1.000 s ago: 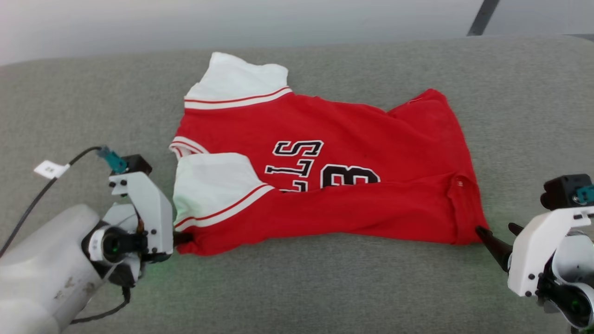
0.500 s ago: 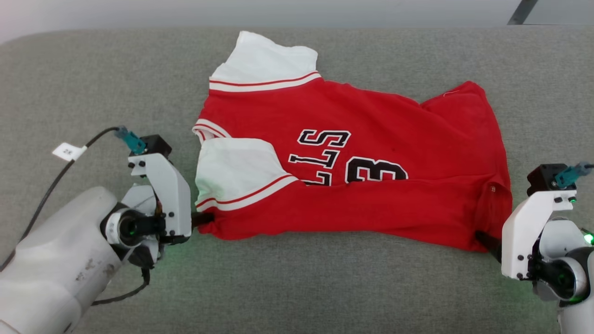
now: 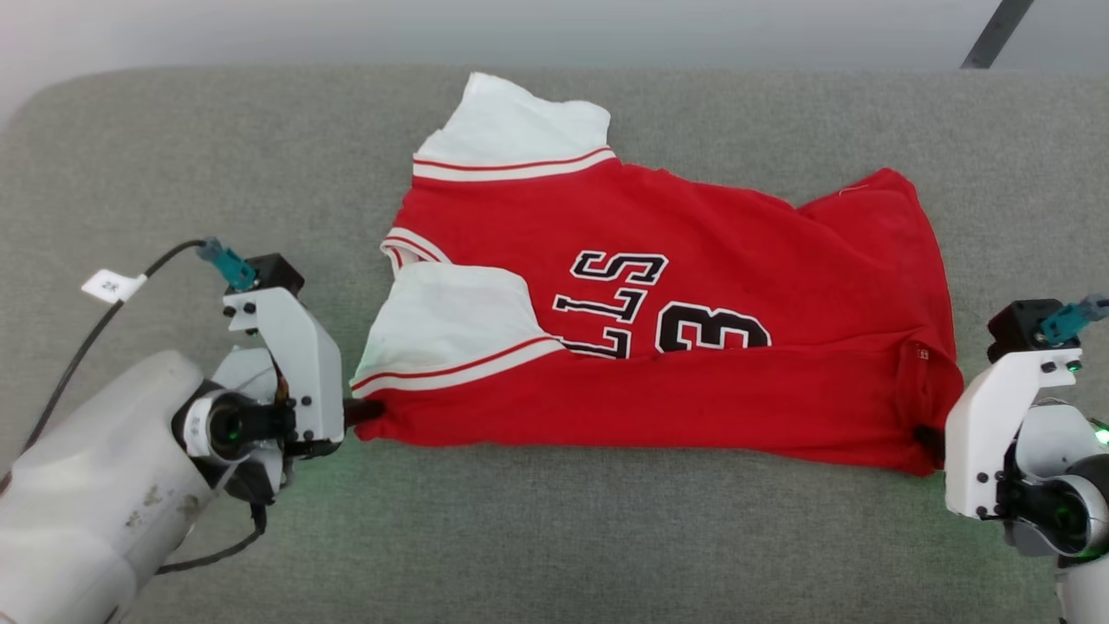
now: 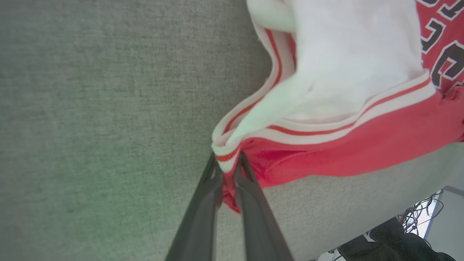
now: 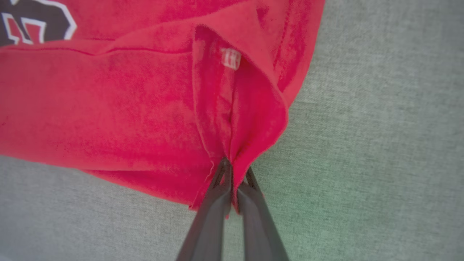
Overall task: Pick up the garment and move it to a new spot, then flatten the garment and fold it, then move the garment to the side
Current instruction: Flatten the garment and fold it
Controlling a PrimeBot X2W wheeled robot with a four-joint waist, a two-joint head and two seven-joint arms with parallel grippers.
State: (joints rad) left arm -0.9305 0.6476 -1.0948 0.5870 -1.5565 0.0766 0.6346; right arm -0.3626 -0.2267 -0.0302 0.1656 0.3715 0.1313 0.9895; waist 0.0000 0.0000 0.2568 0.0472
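Head view: garment (image 3: 736, 251) lettering (image 3: 619, 269) partly under fold (image 3: 693, 386).

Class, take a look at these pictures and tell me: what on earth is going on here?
A two-armed robot is working on a bright red soft-fabric T-shirt with white short sleeves, spread on a grey woven-fabric surface. The shirt's near long edge is already folded over, covering part of the black lettering. The left hand is pinched shut on the near corner at the sleeve end. The right hand is pinched shut on the near corner at the hem end.
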